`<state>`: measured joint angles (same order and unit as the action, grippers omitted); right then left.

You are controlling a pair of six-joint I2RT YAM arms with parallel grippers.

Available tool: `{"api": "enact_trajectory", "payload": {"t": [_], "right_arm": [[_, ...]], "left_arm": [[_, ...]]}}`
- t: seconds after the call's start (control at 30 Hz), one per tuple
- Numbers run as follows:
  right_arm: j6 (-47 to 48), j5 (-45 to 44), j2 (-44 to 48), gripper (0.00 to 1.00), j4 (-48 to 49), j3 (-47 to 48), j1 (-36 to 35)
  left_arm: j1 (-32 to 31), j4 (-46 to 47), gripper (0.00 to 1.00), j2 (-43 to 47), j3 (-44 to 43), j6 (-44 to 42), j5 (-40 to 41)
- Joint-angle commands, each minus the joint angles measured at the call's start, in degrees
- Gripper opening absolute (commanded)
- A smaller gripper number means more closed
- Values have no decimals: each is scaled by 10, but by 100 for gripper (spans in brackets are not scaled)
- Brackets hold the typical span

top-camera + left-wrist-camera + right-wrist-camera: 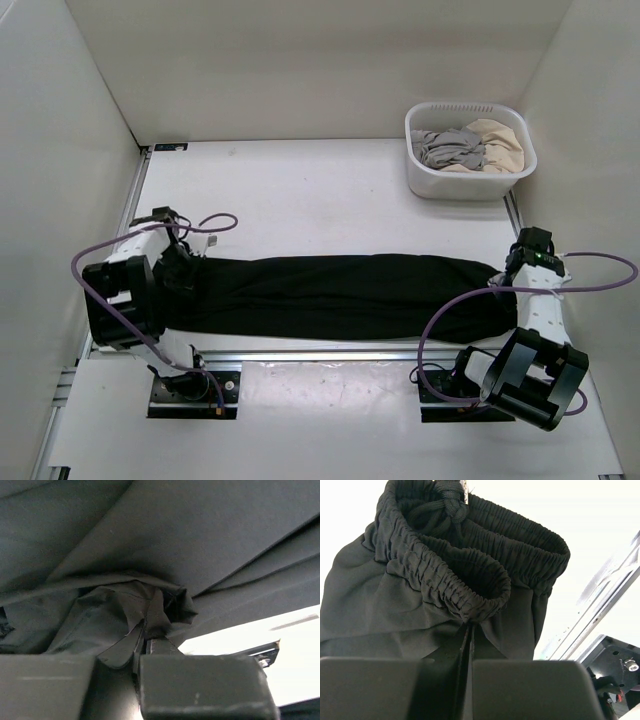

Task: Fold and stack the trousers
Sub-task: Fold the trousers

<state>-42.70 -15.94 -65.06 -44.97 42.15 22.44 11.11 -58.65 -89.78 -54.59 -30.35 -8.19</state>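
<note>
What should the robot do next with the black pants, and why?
Probably move both grippers toward the back together, spreading the trousers' upper layer open: they lie stretched full length, an end pinched in each gripper.

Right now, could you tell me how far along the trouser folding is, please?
Done: the trousers lie in one long strip, legs seemingly together. In hand: left gripper pinches the leg end, right gripper the waistband. Left: spreading the upper layer open, folding end over end and stacking.

The table (300, 190) carries the trousers (340, 297) and a white basket (462, 186).
</note>
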Motion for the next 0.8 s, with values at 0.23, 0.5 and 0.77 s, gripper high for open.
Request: {"api": "enact_trajectory", "payload": {"t": [0.23, 0.5, 0.77], "right_arm": [[43, -31, -7, 0, -49, 180, 2], [43, -58, 12, 0, -111, 174, 20], [43, -95, 54, 0, -138, 66, 25]], "left_arm": [[24, -10, 14, -8, -303, 56, 7], [51, -23, 14, 47, -223, 68, 48], [129, 1, 14, 129, -9, 35, 115]]}}
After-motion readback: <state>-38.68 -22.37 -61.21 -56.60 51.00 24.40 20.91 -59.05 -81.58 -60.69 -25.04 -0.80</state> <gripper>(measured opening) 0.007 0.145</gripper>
